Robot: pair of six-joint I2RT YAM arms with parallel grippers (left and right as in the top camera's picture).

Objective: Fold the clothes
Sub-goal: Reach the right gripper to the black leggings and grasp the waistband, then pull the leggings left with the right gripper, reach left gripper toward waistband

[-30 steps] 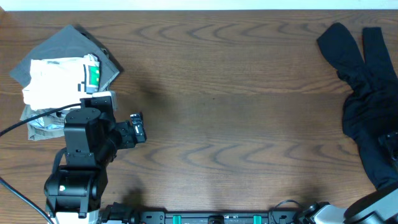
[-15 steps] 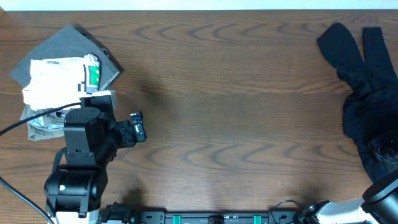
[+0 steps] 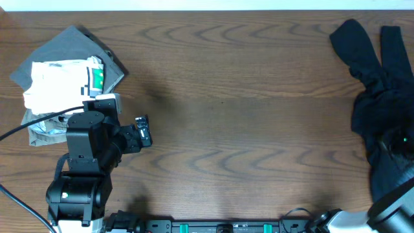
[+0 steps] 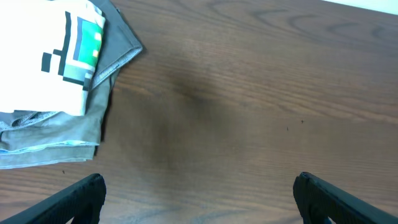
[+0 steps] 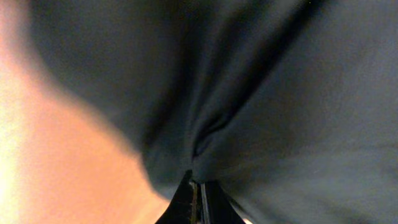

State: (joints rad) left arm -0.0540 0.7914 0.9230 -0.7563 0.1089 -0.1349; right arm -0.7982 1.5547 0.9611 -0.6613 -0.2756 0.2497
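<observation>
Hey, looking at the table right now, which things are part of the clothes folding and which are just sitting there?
In the job:
- black garment, crumpled at the right edge
- right gripper, shut on its cloth

Just lying about:
- folded stack at the far left, looks already folded
- left gripper, open over bare table
- black cable

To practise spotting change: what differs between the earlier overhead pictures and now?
The right gripper has pinched the black garment and tugged it, bunching its middle leftwards. The open left gripper and the folded stack stayed put.
</observation>
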